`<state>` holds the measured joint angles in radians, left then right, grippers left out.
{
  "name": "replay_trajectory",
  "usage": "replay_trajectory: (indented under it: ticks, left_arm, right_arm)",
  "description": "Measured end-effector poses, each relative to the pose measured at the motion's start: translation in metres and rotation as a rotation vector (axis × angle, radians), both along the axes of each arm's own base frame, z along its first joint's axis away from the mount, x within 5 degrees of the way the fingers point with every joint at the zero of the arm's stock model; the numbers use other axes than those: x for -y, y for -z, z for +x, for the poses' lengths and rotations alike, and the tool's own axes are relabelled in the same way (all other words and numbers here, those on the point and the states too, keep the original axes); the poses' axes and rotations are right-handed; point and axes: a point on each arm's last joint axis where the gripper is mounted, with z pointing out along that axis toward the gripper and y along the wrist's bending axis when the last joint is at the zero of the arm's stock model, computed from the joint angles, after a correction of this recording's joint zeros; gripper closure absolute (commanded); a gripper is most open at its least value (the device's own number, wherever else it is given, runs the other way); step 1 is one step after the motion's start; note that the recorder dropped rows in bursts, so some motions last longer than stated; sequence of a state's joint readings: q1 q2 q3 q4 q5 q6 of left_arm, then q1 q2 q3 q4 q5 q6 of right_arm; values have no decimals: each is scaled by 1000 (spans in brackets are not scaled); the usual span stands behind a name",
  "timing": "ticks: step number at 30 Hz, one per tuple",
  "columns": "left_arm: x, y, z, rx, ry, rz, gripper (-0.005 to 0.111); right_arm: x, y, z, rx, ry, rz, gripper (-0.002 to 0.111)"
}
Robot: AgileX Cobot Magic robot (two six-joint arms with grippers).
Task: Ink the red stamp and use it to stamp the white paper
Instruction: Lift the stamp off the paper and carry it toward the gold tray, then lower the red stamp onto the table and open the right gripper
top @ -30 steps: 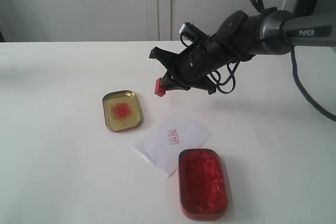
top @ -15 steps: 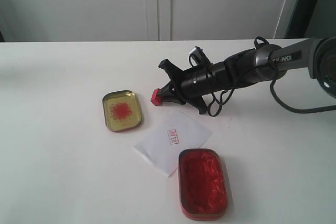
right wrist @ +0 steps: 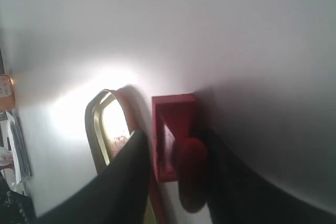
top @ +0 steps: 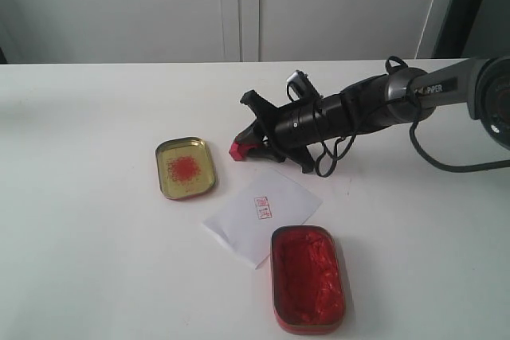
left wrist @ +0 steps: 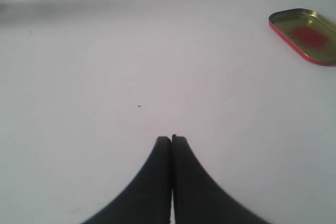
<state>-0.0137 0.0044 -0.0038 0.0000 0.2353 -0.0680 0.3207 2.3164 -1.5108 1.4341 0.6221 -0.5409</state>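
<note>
While the red stamp (top: 237,150) is between your right fingers (top: 253,141): they are opening around its knob and letting it go. It is tipped on its side, on the desk (top: 96,260).
Stamp place: at 11 o'clock from the white paper (top: 279,197) and at 2 o'clock from the gold tin (top: 186,167), near both.
Stamp face: it points to 9 o'clock, at the gold tin, not down. If you press like this, only an edge will hit and the mark will come out crooked.
The red ink tin (top: 307,276): at 5 o'clock from the paper, right against its edge. To get ink you must pass over the paper. If you go too low, you may drag the sheet or smear it.
The paper: thin and loose, with one small red print (top: 263,207) on it. A sticky stamp could lift it when you pull up.
The knob: small and round. If you turn your wrist fast, the stamp could twist or pop out and leave red on the desk.
Your left fingers (left wrist: 171,148): pressed shut with nothing in them, over the desk, with the gold tin some way off. From there they cannot hold the paper down.
</note>
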Motion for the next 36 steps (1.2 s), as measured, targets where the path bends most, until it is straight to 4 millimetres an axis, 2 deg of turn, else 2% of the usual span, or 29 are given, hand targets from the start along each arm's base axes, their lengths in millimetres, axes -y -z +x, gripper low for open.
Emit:
replay_trajectory:
  ticks: [3,9,15,30,36]
  left_arm:
    - [0,0,0,0,0,0,107]
    - [0,0,0,0,0,0,107]
    - [0,0,0,0,0,0,107]
    - [0,0,0,0,0,0,107]
    - [0,0,0,0,0,0,107]
  right_arm:
    - [0,0,0,1,3,-2,72]
    - [0,0,1,1,8,-4,61]
    - [1,1,1,3,20,-11,61]
    - [13,-26,9,167,48,-172,61]
    - [13,-26,9,178,32,-190,62]
